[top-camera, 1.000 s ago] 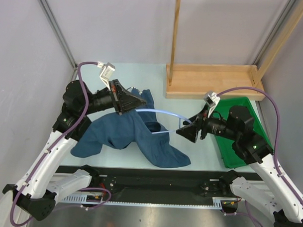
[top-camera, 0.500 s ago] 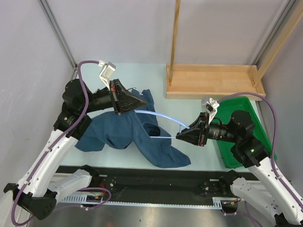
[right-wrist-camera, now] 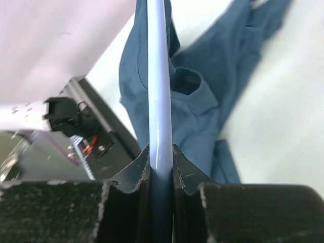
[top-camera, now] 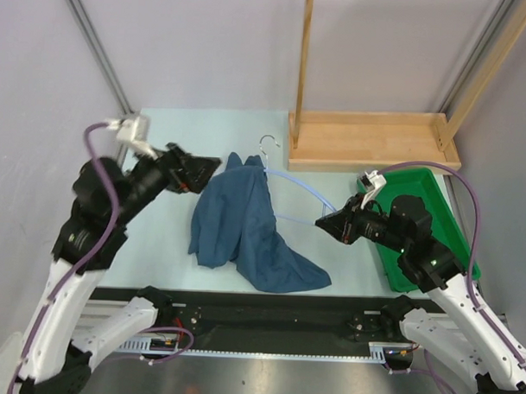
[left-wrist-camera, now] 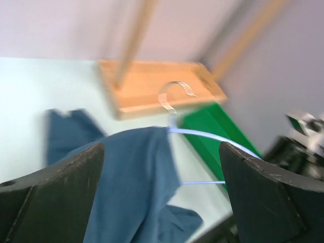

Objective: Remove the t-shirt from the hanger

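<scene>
Snagging worries me: with my right fingers (right-wrist-camera: 134, 177) clamped on the hanger (right-wrist-camera: 158, 76) and my left fingers (left-wrist-camera: 50, 197) spread empty at ten o'clock of the t-shirt (top-camera: 236, 226), cloth draped mid-desk (top-camera: 166, 237) over the hanger's other arm may drag along.

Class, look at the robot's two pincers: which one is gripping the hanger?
The right pincer: its jaws are shut on the hanger. The left pincer gapes wide open, holding nothing, near the t-shirt.
</scene>
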Robot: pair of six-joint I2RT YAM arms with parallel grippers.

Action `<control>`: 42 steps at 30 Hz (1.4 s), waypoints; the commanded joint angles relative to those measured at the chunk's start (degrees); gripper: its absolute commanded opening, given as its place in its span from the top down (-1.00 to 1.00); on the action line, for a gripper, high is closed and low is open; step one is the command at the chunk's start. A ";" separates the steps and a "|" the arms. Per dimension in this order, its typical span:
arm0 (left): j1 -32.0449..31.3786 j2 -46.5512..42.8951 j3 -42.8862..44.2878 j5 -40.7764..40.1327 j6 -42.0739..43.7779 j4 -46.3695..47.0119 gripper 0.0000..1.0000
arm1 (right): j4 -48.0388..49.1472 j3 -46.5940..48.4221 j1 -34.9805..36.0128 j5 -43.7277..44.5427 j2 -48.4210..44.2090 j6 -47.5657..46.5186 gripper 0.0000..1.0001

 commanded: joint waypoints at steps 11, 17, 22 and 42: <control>-0.04 -3.33 -19.52 -9.48 -4.54 -11.66 -0.90 | 3.33 2.89 -1.79 6.81 -5.96 2.12 1.00; -0.04 -3.14 -26.37 -3.65 -6.91 -3.93 -0.67 | 3.51 4.38 -1.97 5.31 -5.87 3.00 1.00; -0.04 -1.74 -29.89 -3.12 -8.41 -2.43 -0.68 | 3.86 4.38 -1.97 5.23 -6.83 3.53 1.00; 13.31 14.61 -32.27 2.76 -10.96 12.07 0.73 | -2.63 8.60 -2.06 4.52 -9.91 3.62 1.00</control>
